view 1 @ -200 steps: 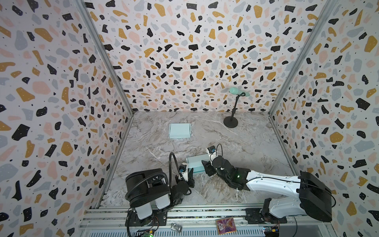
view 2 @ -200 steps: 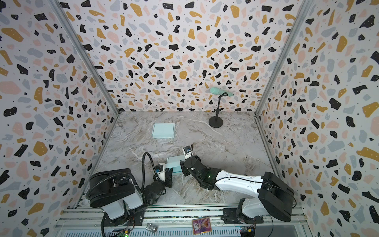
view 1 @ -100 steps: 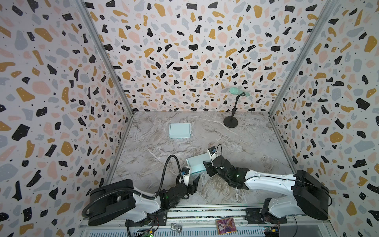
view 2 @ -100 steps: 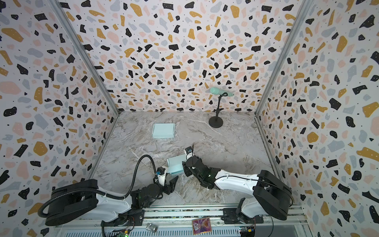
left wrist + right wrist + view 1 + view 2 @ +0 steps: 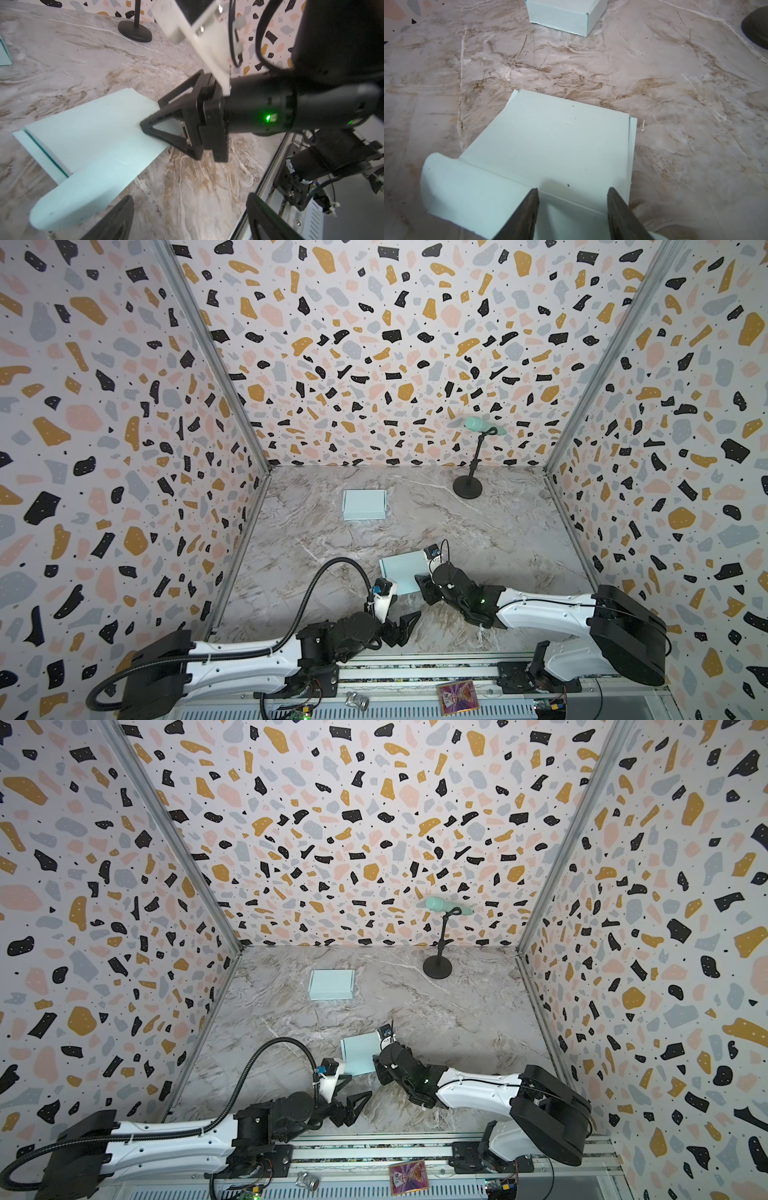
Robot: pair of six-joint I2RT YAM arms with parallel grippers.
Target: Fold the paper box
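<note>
Ideally, with the flat paper box (image 5: 400, 572) lying near the front edge of the marble table (image 5: 498, 531), the half-spread right gripper (image 5: 573, 192) should pin it down while the wide-open, empty left gripper (image 5: 406, 627) lifts the rounded flap (image 5: 446, 182).

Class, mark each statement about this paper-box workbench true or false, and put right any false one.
1. The left gripper is open and holds nothing. True.
2. The flat sheet lies against the back wall. False: it lies near the front, at the right gripper.
3. A folded box sits farther back, apart from the sheet. True.
4. The black stand lies toppled. False: it stands upright at the back.
</note>
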